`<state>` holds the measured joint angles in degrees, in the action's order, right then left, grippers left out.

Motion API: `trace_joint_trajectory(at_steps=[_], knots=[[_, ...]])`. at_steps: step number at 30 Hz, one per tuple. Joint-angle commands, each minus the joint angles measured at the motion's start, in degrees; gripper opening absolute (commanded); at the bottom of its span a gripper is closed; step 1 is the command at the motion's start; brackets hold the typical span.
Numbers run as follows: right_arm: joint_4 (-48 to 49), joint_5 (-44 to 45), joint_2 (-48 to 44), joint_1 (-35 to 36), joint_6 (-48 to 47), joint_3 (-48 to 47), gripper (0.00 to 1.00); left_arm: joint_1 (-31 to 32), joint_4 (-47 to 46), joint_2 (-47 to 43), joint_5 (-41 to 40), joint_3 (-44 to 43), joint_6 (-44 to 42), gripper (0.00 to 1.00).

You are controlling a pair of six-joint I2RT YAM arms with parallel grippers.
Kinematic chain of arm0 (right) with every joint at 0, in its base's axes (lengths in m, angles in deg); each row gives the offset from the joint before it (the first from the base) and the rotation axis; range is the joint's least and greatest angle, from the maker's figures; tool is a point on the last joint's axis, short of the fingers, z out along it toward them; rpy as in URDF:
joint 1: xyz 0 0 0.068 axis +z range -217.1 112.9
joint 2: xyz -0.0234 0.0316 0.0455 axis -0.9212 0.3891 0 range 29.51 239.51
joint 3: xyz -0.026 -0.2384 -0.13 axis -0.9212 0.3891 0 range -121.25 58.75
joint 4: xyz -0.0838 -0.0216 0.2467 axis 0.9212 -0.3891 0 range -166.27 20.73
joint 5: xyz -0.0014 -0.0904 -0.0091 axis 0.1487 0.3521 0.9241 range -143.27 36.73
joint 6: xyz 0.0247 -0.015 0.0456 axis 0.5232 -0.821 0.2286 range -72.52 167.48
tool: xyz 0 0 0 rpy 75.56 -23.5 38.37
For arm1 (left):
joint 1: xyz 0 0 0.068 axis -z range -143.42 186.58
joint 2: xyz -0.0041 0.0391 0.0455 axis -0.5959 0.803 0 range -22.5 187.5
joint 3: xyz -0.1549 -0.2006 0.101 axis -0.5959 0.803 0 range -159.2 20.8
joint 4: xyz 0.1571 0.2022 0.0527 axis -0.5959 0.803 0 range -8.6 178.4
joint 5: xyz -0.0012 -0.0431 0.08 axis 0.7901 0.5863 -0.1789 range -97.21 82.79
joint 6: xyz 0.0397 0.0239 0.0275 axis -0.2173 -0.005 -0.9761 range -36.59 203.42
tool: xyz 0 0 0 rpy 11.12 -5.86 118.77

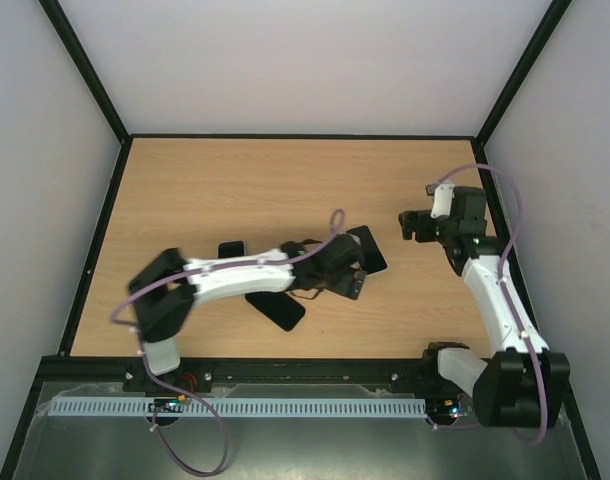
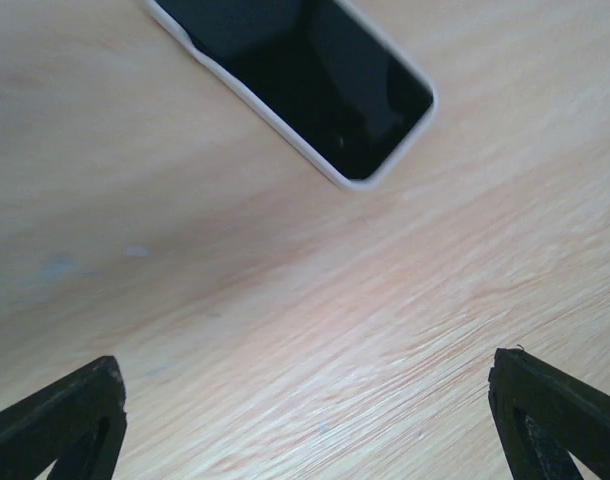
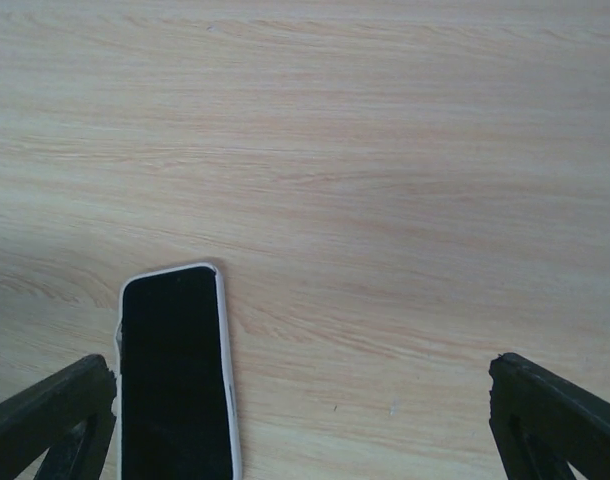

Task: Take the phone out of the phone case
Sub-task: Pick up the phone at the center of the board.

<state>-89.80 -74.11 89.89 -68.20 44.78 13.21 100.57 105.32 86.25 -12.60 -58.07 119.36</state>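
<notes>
Table [image 1: 285,180]: pale wood-grain laminate, evenly lit. Plain white walls [image 1: 305,60] close it in behind, left and right. Black posts [image 1: 85,70] rise outward from its far corners. A black rail [image 1: 285,368] runs along its near edge. Nearer than the rail, a white slotted duct [image 1: 285,408] lies on grey sheet metal [image 1: 315,450].

Robot arms: two, left [image 1: 235,275], right [image 1: 490,290]. Plain black phones in sight: two [image 1: 231,250] [image 1: 282,310]. Phone in case [image 3: 175,380]: one. Pale case [image 3: 227,380]: one.

Wooden table [image 1: 285,180], phone [image 3: 175,380] in pale phone case [image 3: 228,380] lying flat, other black phones [image 1: 277,308] nearby
</notes>
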Motion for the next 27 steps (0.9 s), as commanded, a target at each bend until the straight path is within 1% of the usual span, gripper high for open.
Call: trace_joint_trajectory(at_steps=[1, 3, 6, 8, 11, 14, 16, 19, 27], knots=[[-8.9, -2.1, 7.0, 0.3, -8.5, -7.9, 0.98, -0.5, -3.3, -16.8, -12.2, 11.8, -0.4, 0.98], [-13.6, -3.2, 11.5, 0.6, -9.0, -10.0, 0.98, -0.5, -4.5, -21.0, -16.3, 16.5, 1.7, 0.98], [-22.1, -4.8, 18.5, 3.2, -10.5, -12.6, 0.98, -0.1, -6.1, -27.0, -19.7, 21.9, 5.4, 0.98], [-23.4, -4.6, 22.3, 5.4, -11.0, -12.7, 1.00, -0.1, -9.2, -30.5, -20.7, 26.4, 8.2, 0.98], [-22.3, -1.4, 25.7, 9.3, -10.0, -12.3, 0.96, -0.1, -12.2, -33.9, -21.2, 30.3, 10.1, 0.98], [-23.0, -0.8, 28.7, 12.3, -8.5, -14.2, 0.96, -0.2, -11.3, -34.7, -21.4, 30.9, 11.1, 0.99], [-23.0, -0.2, 31.1, 13.6, -6.4, -16.0, 0.99, -0.2, -11.4, -34.8, -20.7, 31.6, 11.5, 0.99], [-23.4, 3.0, 35.1, 15.3, -4.5, -19.3, 0.98, -0.1, -13.6, -34.8, -18.7, 32.6, 11.4, 0.99], [-26.5, 5.2, 43.6, 18.0, -5.6, -26.1, 0.97, 0.0, -14.9, -32.8, -16.7, 31.2, 9.9, 0.99]])
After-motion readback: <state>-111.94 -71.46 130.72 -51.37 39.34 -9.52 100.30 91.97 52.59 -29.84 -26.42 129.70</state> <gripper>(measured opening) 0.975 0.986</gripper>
